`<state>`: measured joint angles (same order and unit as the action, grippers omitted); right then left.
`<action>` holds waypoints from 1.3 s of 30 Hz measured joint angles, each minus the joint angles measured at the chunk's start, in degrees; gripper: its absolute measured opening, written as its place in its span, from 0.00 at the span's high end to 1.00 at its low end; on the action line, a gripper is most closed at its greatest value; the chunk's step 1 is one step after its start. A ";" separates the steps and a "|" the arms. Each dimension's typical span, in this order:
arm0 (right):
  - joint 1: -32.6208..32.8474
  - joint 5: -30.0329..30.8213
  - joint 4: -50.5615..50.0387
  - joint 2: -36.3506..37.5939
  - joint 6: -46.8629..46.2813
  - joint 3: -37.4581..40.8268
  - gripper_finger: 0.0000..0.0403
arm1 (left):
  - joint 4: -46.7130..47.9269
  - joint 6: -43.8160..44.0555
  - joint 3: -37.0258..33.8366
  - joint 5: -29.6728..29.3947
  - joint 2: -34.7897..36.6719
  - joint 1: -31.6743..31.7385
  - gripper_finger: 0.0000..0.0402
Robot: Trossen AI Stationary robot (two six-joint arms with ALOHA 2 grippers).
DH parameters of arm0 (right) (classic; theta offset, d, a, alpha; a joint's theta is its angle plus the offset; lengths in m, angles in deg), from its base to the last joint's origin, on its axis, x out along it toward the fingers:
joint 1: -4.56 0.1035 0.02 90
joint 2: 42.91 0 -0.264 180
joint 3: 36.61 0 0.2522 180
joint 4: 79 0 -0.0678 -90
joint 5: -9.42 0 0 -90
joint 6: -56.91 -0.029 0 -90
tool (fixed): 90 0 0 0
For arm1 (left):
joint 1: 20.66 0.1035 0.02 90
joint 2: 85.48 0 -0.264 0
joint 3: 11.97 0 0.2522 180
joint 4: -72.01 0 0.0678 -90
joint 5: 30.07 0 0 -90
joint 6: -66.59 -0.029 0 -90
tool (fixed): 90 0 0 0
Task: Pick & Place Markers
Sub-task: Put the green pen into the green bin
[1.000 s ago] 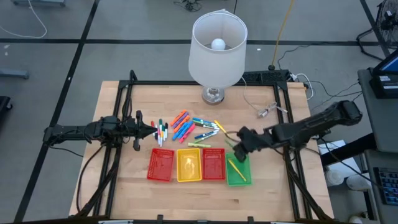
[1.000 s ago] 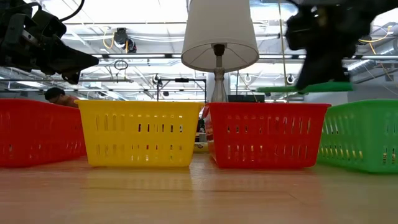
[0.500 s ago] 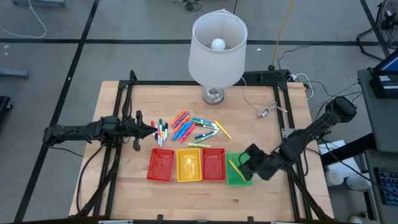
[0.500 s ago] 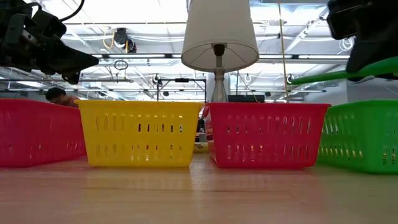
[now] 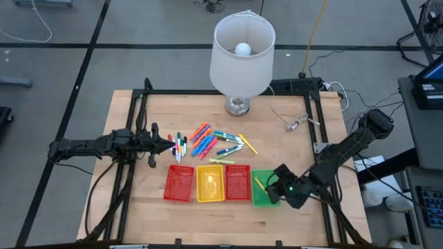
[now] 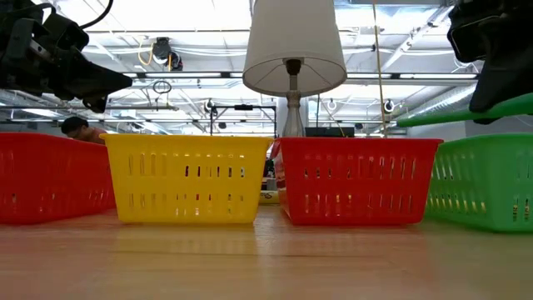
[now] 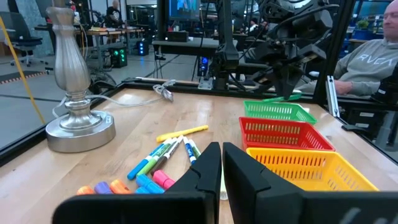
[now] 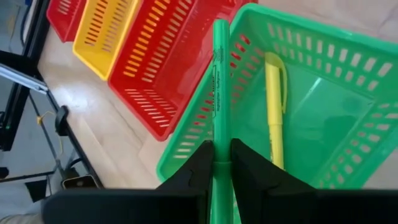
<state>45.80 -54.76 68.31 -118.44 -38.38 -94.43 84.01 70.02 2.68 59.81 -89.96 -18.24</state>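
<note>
**Right gripper holding a green marker over the green tray**

Right gripper (image 8: 222,163) is pinching a green marker (image 8: 220,93) between its two dark fingers (image 8: 198,168), gripping it near one end so that the long body is sticking out ahead of the fingers. Seen from above, this gripper (image 5: 279,187) is hanging at the outer edge of the green tray (image 5: 261,198), and the marker is held in the air above that tray rather than down inside it. From table height the marker (image 6: 466,112) is showing as a green bar just above the green tray (image 6: 483,192), not touching its top edge. A yellow marker (image 8: 274,106) is lying on the floor of the green tray.

Beside the green tray, in one row, are sitting a red tray (image 5: 237,182), a yellow tray (image 5: 210,184) and another red tray (image 5: 178,184). The remaining markers (image 5: 208,142) are lying loose on the wood between that row and the lamp (image 5: 241,55).

Left gripper (image 5: 170,144) is waiting with its fingers pressed together and holding nothing, far from the green tray, just beside the end of the loose pile.
</note>
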 joint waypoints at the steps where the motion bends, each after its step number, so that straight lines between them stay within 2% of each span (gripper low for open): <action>1: 0.00 0.06 -0.08 0.02 0.00 0.00 0.92 | 0.00 0.01 0.00 0.00 0.00 0.01 0.95; 13: 0.02 0.41 0.62 0.04 2.69 0.00 0.92 | 0.01 0.01 0.00 0.00 0.00 0.02 0.95; 18: 0.11 6.99 5.13 0.04 11.74 -3.25 0.93 | 0.00 0.01 0.00 0.00 -0.02 0.02 0.95; 24: 0.35 10.65 5.45 0.04 26.86 -12.87 0.93 | 0.00 0.02 0.00 0.00 -0.02 0.02 0.95; 30: 3.00 17.63 5.58 -1.16 43.27 -23.44 0.94 | 0.00 0.01 0.00 0.00 0.00 0.01 0.95; 33: 4.31 19.21 5.26 -3.62 47.64 -28.49 0.94 | 0.00 0.02 0.00 0.00 0.00 0.00 0.95; 39: 4.70 17.80 2.24 -9.43 53.60 -41.19 0.94 | 0.00 0.02 0.00 0.00 -0.02 0.00 0.95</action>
<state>50.49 -36.95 70.55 -127.86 15.22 -135.61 84.01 70.04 2.68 59.81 -89.97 -18.24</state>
